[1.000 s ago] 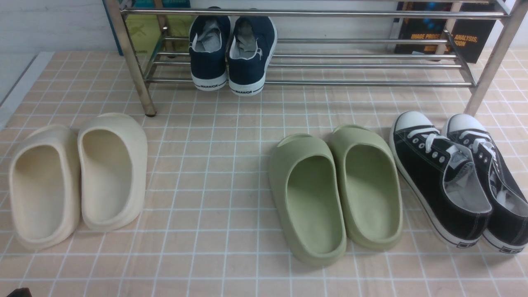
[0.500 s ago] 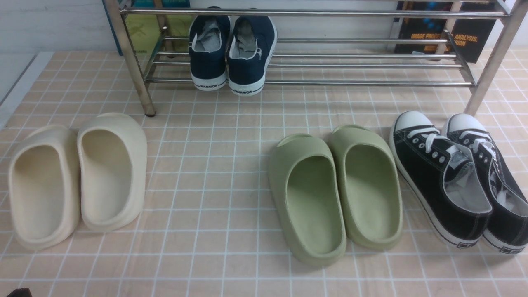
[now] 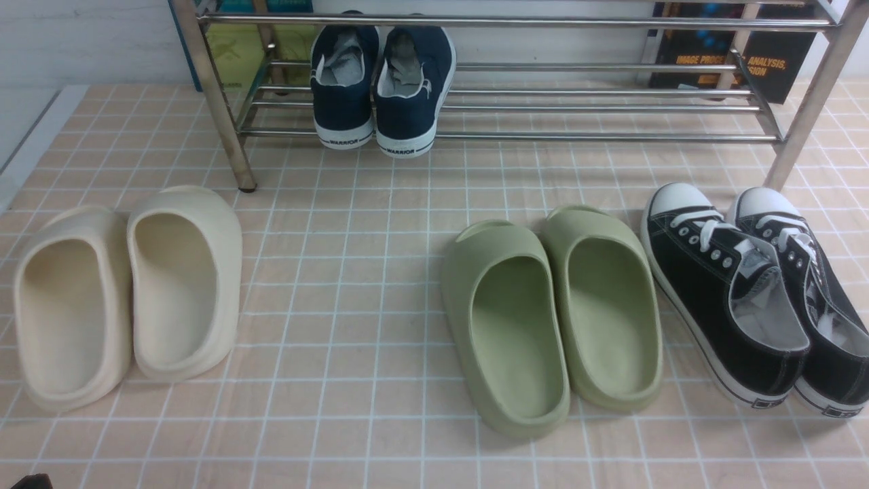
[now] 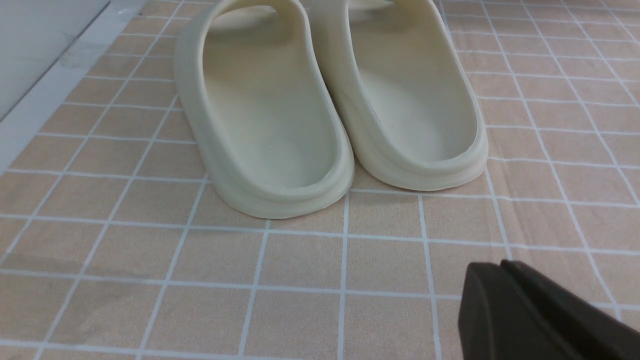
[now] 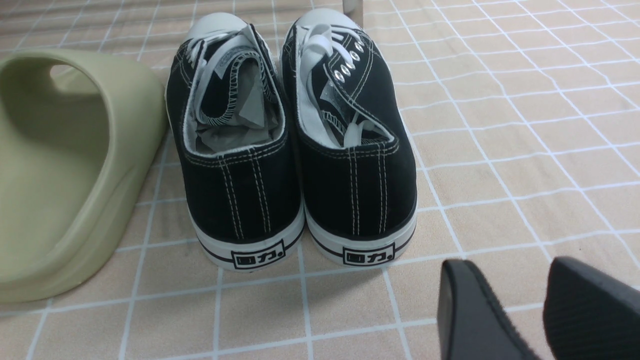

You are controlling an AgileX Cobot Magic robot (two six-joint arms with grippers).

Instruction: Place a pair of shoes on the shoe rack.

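Note:
The pair of shoes [image 3: 380, 88], navy slip-ons with white soles, stands side by side on the lower bars of the chrome shoe rack [image 3: 577, 136], left of its middle, heels toward me. No gripper touches them. In the left wrist view my left gripper [image 4: 501, 265] is shut with nothing in it, low over the tiled floor just behind the cream slippers [image 4: 325, 100]. My right gripper [image 5: 510, 267] stands open and empty in the right wrist view, behind the heels of the black lace-up sneakers [image 5: 295, 150].
Cream slippers [image 3: 129, 292] lie front left, green slippers [image 3: 550, 312] in the middle, black sneakers [image 3: 747, 299] front right. The rack's legs [image 3: 224, 122] stand on the tiled floor. Books [image 3: 733, 61] lean behind the rack. A white border [image 3: 27, 149] runs along the left.

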